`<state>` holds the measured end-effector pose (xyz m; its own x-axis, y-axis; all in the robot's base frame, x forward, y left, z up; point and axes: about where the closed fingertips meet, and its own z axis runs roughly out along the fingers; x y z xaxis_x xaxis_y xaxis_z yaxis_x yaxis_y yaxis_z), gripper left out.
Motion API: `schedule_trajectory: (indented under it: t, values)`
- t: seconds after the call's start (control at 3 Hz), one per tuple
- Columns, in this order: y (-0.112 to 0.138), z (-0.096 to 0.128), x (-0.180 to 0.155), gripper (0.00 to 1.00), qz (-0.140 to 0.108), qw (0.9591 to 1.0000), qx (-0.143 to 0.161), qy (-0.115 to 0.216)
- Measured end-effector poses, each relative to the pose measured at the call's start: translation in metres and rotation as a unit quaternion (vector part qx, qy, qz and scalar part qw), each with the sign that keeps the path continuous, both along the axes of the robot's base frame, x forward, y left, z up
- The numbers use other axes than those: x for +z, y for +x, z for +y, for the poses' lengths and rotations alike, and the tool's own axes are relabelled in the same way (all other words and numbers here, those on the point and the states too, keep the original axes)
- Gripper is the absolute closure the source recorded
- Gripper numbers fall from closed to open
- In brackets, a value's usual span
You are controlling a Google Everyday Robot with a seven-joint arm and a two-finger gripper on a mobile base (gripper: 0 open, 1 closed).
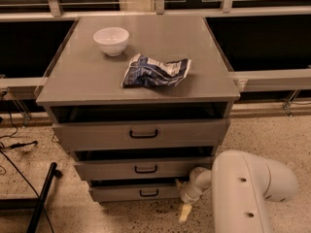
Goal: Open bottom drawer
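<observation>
The bottom drawer (131, 192) is the narrowest grey front at the foot of the cabinet, with a small black bar handle (148, 193). A dark gap shows above its front. My gripper (185, 208) hangs low at the drawer's right end, just off the front's right edge, with a pale yellowish fingertip (184, 212) pointing down at the floor. The white arm (245, 188) curves in from the lower right. The gripper is right of the handle, not on it.
Above are the mid-sized drawer (146, 169) and the widest drawer (141, 134), both slightly out. On the cabinet top (87, 76) sit a white bowl (111, 40) and a crumpled blue chip bag (155, 71). A black stand leg (41, 198) and cables lie on the floor at left.
</observation>
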<state>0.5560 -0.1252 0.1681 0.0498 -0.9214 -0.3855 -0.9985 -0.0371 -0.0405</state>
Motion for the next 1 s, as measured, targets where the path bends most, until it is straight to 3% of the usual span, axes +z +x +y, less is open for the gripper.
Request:
schedule_trajectory:
  t: [0.67, 1.0]
  values:
    - [-0.006, -0.002, 0.004, 0.00, 0.014, 0.9999, -0.005, 0.000]
    - [-0.024, -0.013, 0.008, 0.00, 0.026, 0.9995, -0.018, 0.003]
